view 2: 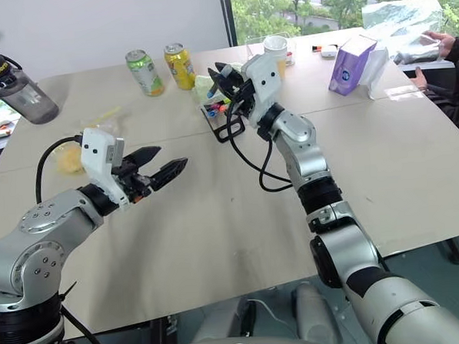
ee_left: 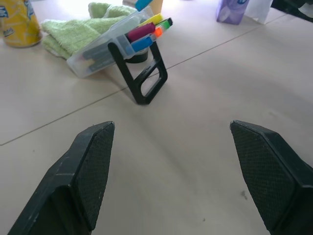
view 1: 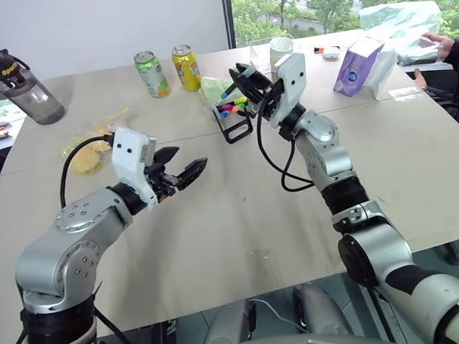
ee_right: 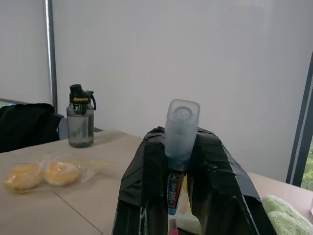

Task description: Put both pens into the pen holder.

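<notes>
The clear pen holder (view 1: 235, 125) stands tilted mid-table with the black loop of its frame toward me. Several coloured marker ends (ee_left: 146, 30) poke out above it; I cannot tell whether one is a pen. My right gripper (view 1: 242, 76) hovers just above the holder, shut on a dark pen (ee_right: 181, 129) with a pale translucent cap, which stands up between the fingers. A light-blue end (view 1: 226, 94) shows below the gripper. My left gripper (view 1: 191, 158) hangs open and empty over bare table, nearer me and left of the holder.
A green can (view 1: 152, 73) and a yellow can (view 1: 185, 66) stand behind the holder, beside a green cloth (view 1: 212, 88). A water bottle (view 1: 21, 86) is far left, bagged pastries (view 1: 90, 152) left. A paper cup (view 1: 281, 49), a purple box (view 1: 356, 67) and a person's hands (view 1: 441, 47) are at the right.
</notes>
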Tool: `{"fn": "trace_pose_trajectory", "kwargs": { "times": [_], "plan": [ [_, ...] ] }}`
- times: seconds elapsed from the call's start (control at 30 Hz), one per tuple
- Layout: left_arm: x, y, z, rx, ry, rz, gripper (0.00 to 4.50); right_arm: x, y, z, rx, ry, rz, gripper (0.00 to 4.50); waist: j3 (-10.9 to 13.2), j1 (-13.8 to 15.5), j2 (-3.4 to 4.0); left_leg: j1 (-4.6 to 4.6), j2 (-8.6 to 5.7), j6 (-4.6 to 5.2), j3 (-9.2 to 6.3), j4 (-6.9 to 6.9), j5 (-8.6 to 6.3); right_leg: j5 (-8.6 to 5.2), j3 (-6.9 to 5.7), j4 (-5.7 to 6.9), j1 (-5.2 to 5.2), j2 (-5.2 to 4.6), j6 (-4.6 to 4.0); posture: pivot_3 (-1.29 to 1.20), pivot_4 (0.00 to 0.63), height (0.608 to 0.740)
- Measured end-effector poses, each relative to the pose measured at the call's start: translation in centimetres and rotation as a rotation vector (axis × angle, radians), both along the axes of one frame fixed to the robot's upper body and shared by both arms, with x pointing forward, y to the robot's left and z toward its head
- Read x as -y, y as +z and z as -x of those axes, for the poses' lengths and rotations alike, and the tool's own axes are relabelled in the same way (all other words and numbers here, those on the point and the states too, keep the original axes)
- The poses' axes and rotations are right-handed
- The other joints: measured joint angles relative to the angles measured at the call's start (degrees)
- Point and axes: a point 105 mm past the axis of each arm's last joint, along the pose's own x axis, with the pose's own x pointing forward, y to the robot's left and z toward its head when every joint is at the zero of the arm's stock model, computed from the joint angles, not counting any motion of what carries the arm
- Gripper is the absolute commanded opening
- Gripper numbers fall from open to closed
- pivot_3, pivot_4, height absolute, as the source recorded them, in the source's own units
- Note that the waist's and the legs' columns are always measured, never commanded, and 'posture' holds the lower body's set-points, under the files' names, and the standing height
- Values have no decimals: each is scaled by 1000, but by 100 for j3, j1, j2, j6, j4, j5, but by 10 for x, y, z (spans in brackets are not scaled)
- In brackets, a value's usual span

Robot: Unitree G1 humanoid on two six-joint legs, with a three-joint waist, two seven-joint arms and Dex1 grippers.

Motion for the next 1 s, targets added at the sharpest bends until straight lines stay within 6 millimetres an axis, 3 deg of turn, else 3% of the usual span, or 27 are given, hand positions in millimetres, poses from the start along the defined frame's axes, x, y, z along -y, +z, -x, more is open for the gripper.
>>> {"fn": "trace_pose_trajectory", "kwargs": {
  "times": [0.4,0.7,0.73,0.83,0.87,0.9,0.97,1.0],
  "plan": [
    [-1,-2,2,-3,21,-7,3881,4,-9,-17,-42,-57,-26,79,1,-13,1,0,0,0,0,0,0,0,1,0,0,1,0,0,150,740],
    [-1,-2,2,2,22,-11,3881,-9,-20,-17,-96,-19,-28,79,1,-133,1,0,0,0,0,0,0,0,1,1,0,0,0,0,150,740],
    [-1,-2,2,1,23,-11,3919,-10,-20,-18,-99,-18,-27,1103,1,-138,1,1,0,0,0,0,0,0,1,2,0,0,0,0,150,740],
    [-1,-2,2,1,25,-11,3919,-9,-20,-20,-113,-28,-29,2216,1,-147,2,2,0,0,0,0,0,0,2,5,0,1,0,0,150,740],
    [-1,-2,2,0,27,-11,3919,-9,-22,-22,-122,-34,-31,2895,1,-146,2,2,0,0,0,0,0,0,3,5,0,1,0,0,150,740],
    [-2,-3,2,-1,28,-11,3919,-8,-22,-23,-129,-38,-32,3152,1,-147,2,2,0,-1,0,0,0,0,3,5,0,1,0,0,150,740],
    [-2,-3,3,-3,31,-12,3919,-8,-24,-24,-140,-43,-35,4076,1,-146,2,2,0,0,0,0,0,0,3,5,0,1,0,0,150,740],
    [-2,-3,3,-3,31,-12,3919,-8,-23,-25,-140,-43,-38,4076,1,-147,2,2,0,0,0,0,0,0,3,5,0,1,0,0,150,740]
  ]
}}
